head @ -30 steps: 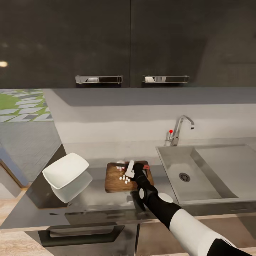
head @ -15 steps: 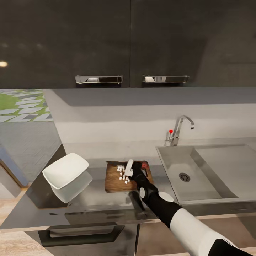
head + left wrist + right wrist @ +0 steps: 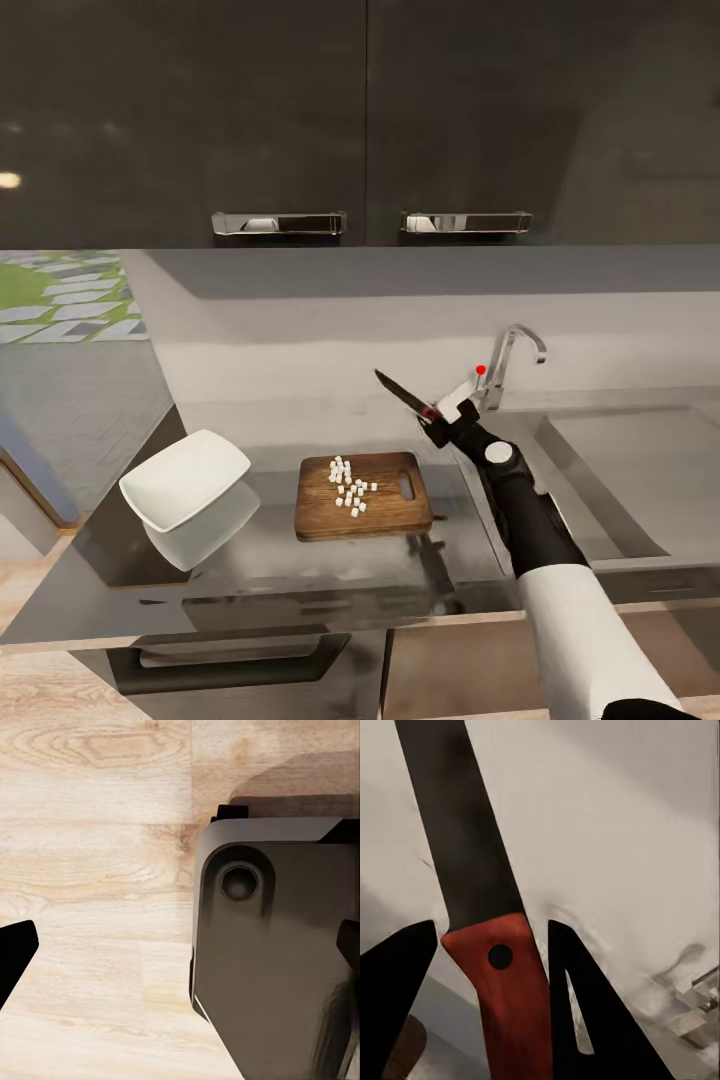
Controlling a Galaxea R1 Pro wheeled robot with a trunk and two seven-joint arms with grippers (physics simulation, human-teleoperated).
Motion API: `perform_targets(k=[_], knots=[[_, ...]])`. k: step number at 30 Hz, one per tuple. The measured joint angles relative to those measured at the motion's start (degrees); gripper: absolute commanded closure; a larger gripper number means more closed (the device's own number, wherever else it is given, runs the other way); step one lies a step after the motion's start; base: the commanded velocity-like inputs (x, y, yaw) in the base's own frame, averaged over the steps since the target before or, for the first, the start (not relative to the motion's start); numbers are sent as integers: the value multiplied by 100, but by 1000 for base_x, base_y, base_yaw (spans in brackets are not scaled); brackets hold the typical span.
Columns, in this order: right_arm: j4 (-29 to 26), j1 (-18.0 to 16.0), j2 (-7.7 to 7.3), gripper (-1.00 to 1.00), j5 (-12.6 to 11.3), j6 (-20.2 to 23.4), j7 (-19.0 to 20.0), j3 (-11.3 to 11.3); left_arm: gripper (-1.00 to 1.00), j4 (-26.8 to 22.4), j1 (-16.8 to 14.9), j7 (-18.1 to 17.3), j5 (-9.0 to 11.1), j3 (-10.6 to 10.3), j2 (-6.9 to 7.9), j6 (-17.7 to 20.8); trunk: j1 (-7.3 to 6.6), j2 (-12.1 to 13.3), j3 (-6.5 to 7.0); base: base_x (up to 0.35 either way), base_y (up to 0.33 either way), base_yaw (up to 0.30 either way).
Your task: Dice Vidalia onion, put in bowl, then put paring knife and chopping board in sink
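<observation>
My right gripper [image 3: 441,413] is shut on the paring knife's orange-red handle [image 3: 502,979] and holds it in the air above the countertop [image 3: 250,572], between the chopping board and the tap. The dark blade [image 3: 398,391] points up and to the left. The brown chopping board [image 3: 380,512] lies flat on the countertop with several small white cubes of diced onion [image 3: 348,490] scattered on its left half. The white bowl [image 3: 185,478] stands to the board's left, apart from it. My left gripper [image 3: 182,949] hangs open over the wood floor with nothing between its fingers.
The steel sink [image 3: 600,480] lies right of the board, with its tap [image 3: 512,362] at the back, just behind the raised knife hand. Glossy black upper cabinets [image 3: 360,120] hang overhead. In the left wrist view a dark grey part of the robot [image 3: 277,945] sits above the floor.
My right arm has lifted the knife off the board and swung it up and right toward the tap. The onion pieces on the board are now uncovered.
</observation>
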Motion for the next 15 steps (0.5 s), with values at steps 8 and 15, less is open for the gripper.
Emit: perform_targets(k=[8,15], knots=[[9,3,-68,100,-879,1468,10,-1829,-100,-1,2,13,0,-3,-172,-359,0,0,0,0,0,0],[945,3,-359,100,-773,1563,-31,-2704,-100,-2,2,21,15,-4,-161,-372,-1,1,0,81,-90,0]])
